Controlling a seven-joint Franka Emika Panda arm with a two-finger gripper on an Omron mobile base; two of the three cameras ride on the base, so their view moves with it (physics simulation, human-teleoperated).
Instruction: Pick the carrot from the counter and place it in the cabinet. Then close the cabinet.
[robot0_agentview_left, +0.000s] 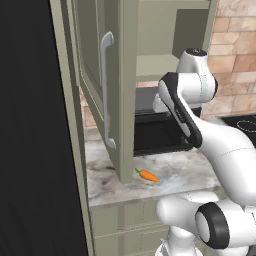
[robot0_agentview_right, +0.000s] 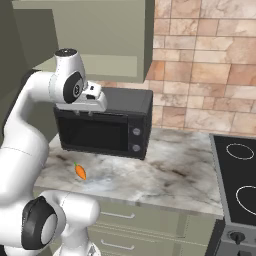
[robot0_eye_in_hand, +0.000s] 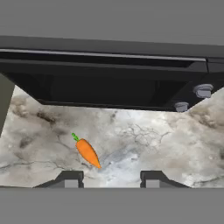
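Nothing is being carried yet — the carrot (robot0_eye_in_hand: 87, 152) is lying near the counter's (robot0_eye_in_hand: 175, 148) front edge, the empty gripper (robot0_eye_in_hand: 111, 178) hovering above, fingers wide apart, the cabinet (robot0_agentview_left: 107, 90) standing open.

One carrot (robot0_eye_in_hand: 87, 152) lies on the worktop (robot0_agentview_right: 175, 165). There is one black microwave (robot0_agentview_right: 107, 125), one open cabinet (robot0_agentview_left: 107, 75) and one stovetop (robot0_agentview_right: 240, 175).
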